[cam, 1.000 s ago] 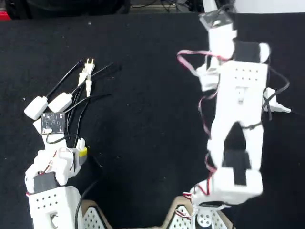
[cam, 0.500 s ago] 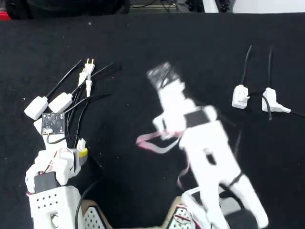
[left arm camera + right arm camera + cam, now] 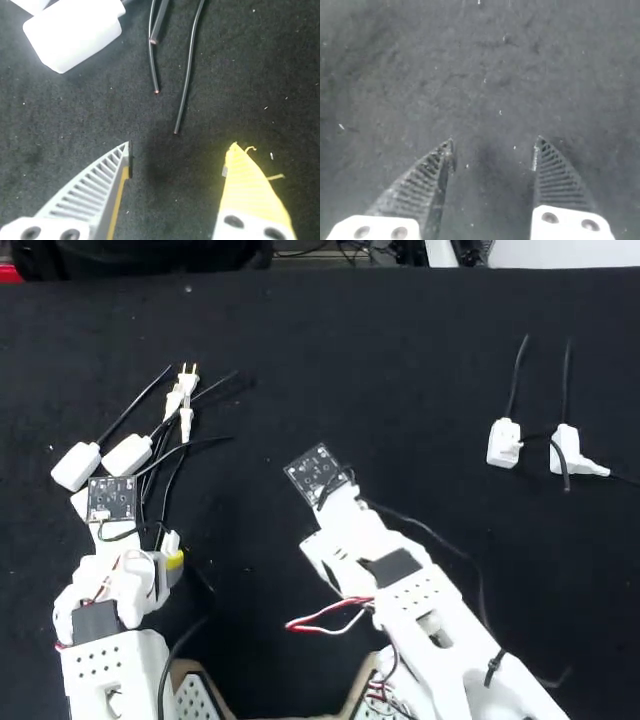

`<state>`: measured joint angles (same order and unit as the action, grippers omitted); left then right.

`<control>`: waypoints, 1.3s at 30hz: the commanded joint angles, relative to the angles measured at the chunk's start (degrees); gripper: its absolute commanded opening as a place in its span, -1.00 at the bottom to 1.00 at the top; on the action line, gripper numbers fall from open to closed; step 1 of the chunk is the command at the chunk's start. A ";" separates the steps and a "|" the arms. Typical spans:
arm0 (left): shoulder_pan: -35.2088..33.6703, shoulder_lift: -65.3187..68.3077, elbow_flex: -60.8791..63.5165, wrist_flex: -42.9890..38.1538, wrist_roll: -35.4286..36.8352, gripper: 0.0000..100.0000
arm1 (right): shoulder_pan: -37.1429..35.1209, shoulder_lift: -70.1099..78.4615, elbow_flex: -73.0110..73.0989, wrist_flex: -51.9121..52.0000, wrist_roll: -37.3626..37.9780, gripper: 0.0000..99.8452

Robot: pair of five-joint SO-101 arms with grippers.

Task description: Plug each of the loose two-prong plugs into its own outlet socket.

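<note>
Two loose two-prong plugs [image 3: 186, 375] are seen at upper left of the high view, near two white outlet sockets [image 3: 127, 453]. The left gripper [image 3: 177, 155] is held agape over cable ends [image 3: 156, 91]; the right gripper [image 3: 492, 150] is spread wide above black cloth [image 3: 480, 75].

Soft, even light from above; the matte black cloth [image 3: 300, 330] swallows most of it. The white outlet socket [image 3: 75, 32], upper left of the left wrist view, shines almost blown out. A faint shadow lies between the fingertips [image 3: 445, 150], low in the dimmer right wrist view.
</note>
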<state>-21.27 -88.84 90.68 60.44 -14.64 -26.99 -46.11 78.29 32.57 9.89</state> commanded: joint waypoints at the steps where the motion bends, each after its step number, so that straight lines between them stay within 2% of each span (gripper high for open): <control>1: -0.57 -0.44 -4.35 -1.67 0.09 -0.40 | -1.49 -1.19 1.10 -3.87 -0.35 -0.54; 3: -0.57 -0.44 -7.43 -1.32 0.00 -0.40 | -3.16 -1.19 2.33 -5.71 -0.35 -0.54; 7: -2.59 -0.44 -15.16 -1.58 -5.01 -0.40 | -4.92 -1.27 2.77 -6.15 0.00 -0.54; 19: -6.99 2.46 -37.93 -1.32 -2.81 -0.40 | -4.75 -1.19 3.03 -6.42 0.09 -0.54; 23: -7.08 11.96 -42.59 -1.14 -2.99 -0.40 | -4.75 -1.19 3.03 -6.42 0.09 -0.54; 30: -11.12 35.78 -48.57 -1.05 -3.16 -0.39 | -4.75 -1.19 3.12 -6.42 0.09 -0.54; 35: -10.59 50.37 -49.54 -1.58 -8.18 -0.39 | -4.75 -1.19 3.12 -6.42 0.09 -0.54; 39: -10.77 59.52 -52.35 -1.05 -8.26 -0.39 | -4.75 -1.19 3.12 -6.42 0.09 -0.54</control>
<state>-31.82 -34.33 43.12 59.91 -22.29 -31.12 -46.11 81.54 27.47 9.89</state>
